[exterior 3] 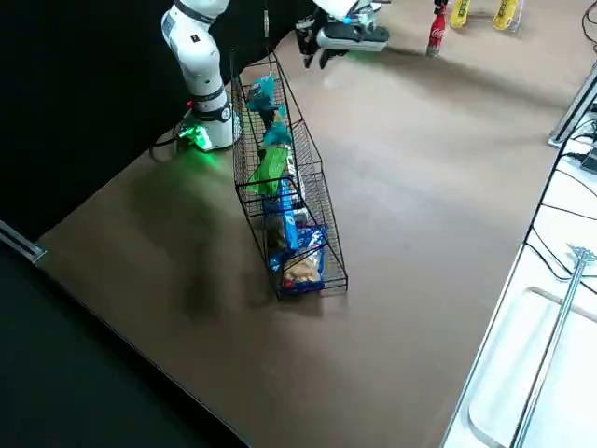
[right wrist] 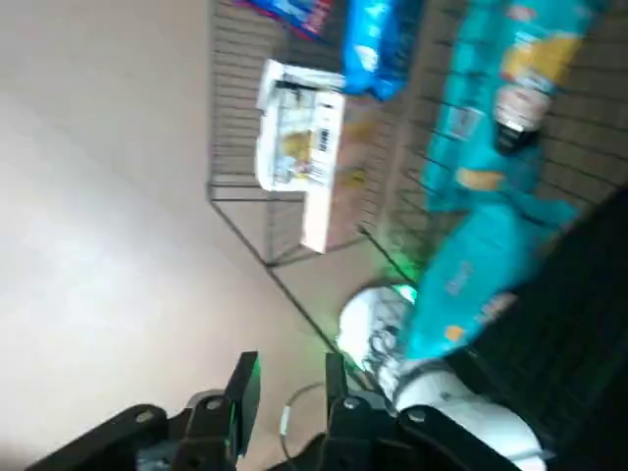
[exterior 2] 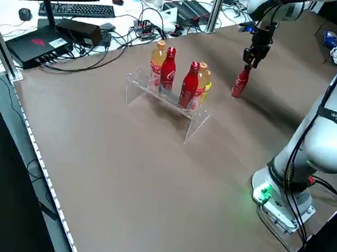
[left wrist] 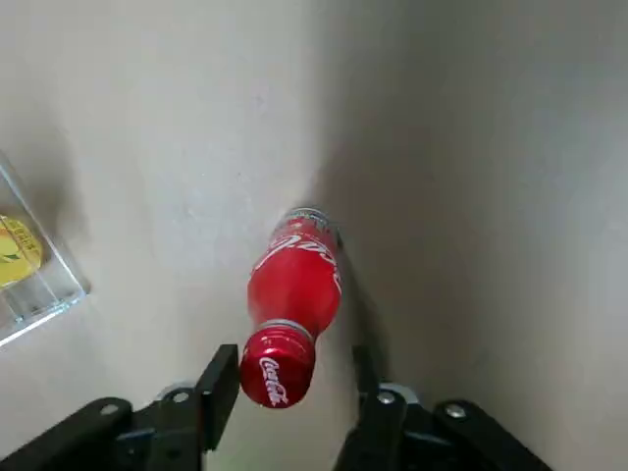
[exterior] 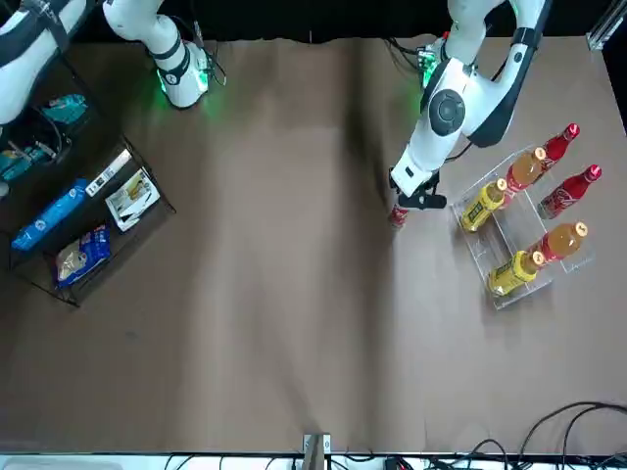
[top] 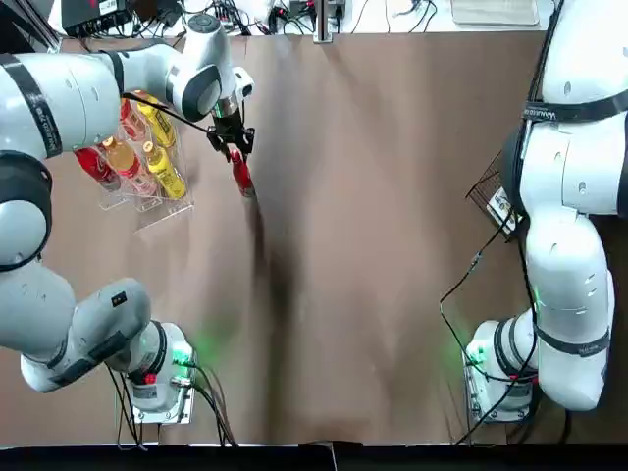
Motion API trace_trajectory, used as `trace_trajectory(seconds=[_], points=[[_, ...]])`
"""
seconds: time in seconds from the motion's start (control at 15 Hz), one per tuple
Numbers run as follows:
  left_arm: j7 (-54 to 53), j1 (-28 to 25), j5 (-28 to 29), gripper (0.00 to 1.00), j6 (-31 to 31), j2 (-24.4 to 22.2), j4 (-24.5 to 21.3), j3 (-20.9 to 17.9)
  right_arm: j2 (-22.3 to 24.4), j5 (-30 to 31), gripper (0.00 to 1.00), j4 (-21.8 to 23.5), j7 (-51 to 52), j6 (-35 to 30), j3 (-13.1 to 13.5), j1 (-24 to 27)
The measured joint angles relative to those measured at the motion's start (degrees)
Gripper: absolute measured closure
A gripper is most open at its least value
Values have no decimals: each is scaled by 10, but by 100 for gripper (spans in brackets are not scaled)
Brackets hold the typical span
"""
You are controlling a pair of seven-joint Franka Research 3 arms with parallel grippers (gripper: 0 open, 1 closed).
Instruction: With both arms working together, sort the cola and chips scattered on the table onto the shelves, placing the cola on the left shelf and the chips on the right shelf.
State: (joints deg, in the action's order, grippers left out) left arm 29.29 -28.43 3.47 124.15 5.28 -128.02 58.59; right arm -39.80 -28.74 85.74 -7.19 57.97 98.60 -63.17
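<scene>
Now left tool (left wrist: 285,397) hangs over last slim red cola bottle (left wrist: 290,299), upright on brown desk (top: 392,245) beside clear acrylic rack (top: 147,196); fingers open, straddling cap, holding nothing. Advice: lower squarely, grip below cap. Right tool (right wrist: 285,392) near black wire basket (exterior 3: 289,215), slightly open, empty.

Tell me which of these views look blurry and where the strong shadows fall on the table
Right wrist view: smeared, the chips in the right shelf soft-edged. Left wrist view: the cola is fairly crisp between the left gripper fingers, with a dark shadow beside it. Top view: a long dark shadow streaks down the table below that bottle. Front view: unevenly lit, a long dark shadow down the middle of the table, with green base-light glow.
</scene>
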Motion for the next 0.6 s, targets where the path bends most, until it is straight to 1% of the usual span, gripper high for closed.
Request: trace_trajectory(seconds=[0.13, 0.27, 0.33, 0.4, 0.53, 0.6], points=[[0, -1, 0, 47, 0, 1, 0, -1, 0, -42, 66, 0, 2, 15, -10, 1], [0, -1, 0, 51, 0, 2, 0, -1, 0, -69, 66, 1, 3, 28, -38, 2], [0, -1, 0, 52, 0, 3, 0, -1, -1, -91, 63, 1, 3, 43, -51, 2], [0, -1, 0, 52, 1, 3, 0, -1, -2, -115, 63, 1, 3, 58, -62, 2], [0, -1, 0, 53, 1, 3, 0, -1, -4, -140, 60, 1, 3, 73, -78, 3], [0, -1, 0, 56, 1, 3, 0, -1, -4, -148, 59, 1, 3, 78, -84, 4]])
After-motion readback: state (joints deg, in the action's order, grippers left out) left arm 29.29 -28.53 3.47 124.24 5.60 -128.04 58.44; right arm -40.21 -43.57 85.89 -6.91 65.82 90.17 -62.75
